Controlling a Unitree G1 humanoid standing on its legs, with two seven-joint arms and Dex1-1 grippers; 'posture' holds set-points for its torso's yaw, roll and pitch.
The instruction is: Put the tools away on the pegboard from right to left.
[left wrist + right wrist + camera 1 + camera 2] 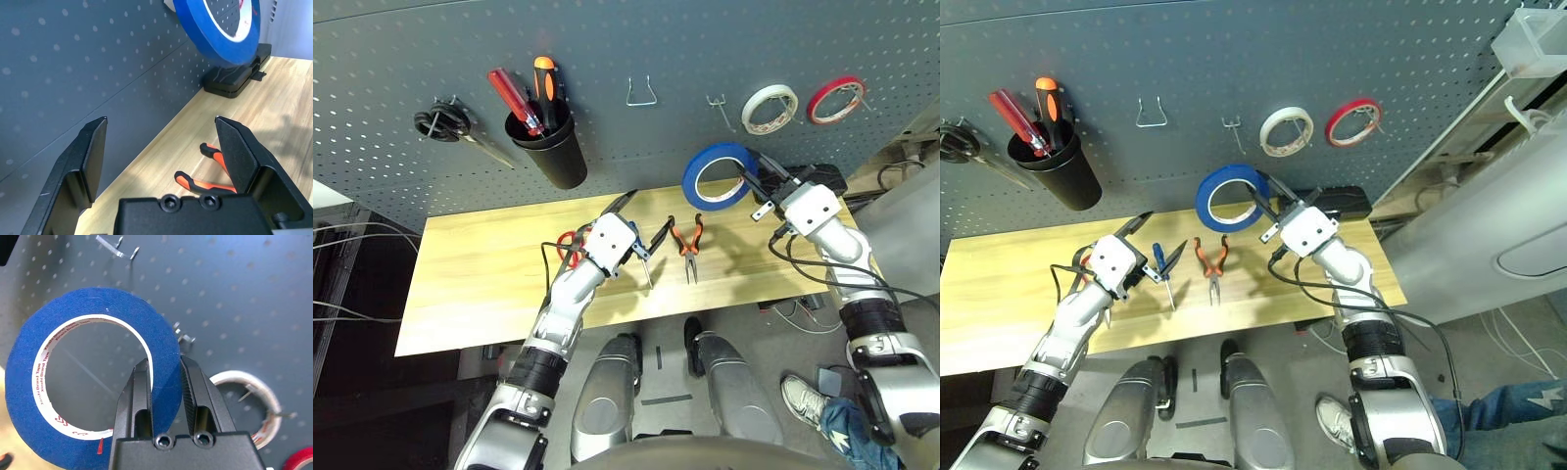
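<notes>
— So, how far along is it, reading from the left of the frame?

— Hardly begun, I'd judge. At upper left the large dark grey perforated pegboard (607, 59) already carries black-handled shears (445, 123) and a black cup holder (551, 147) with a red-handled and an orange-handled screwdriver in it, but those aren't the task's tools.

— And on the pale wooden surface (460, 294)?

— Left of centre the left hand (166, 156) hovers with its black fingers spread and nothing between them. The red-handled scissors (568, 245) lie partly hidden behind that arm. Just to their right is the small blue-handled screwdriver (1163, 262), then the orange-handled pliers (688, 243). All three lie flat, not yet hung.

— What about the tape?

— Right of centre, the wide blue tape roll (718, 174) is lifted off the surface, held up before the pegboard. The right hand (165, 382) pinches its band, one finger inside the ring and one outside. A bare metal hook (183, 335) sits just above it, with a white tape roll (770, 108) and a red tape roll (835, 99) hanging further right.

— So what's left?

— Everything: the blue roll onto its hook first, probably, then the three tools.
</notes>
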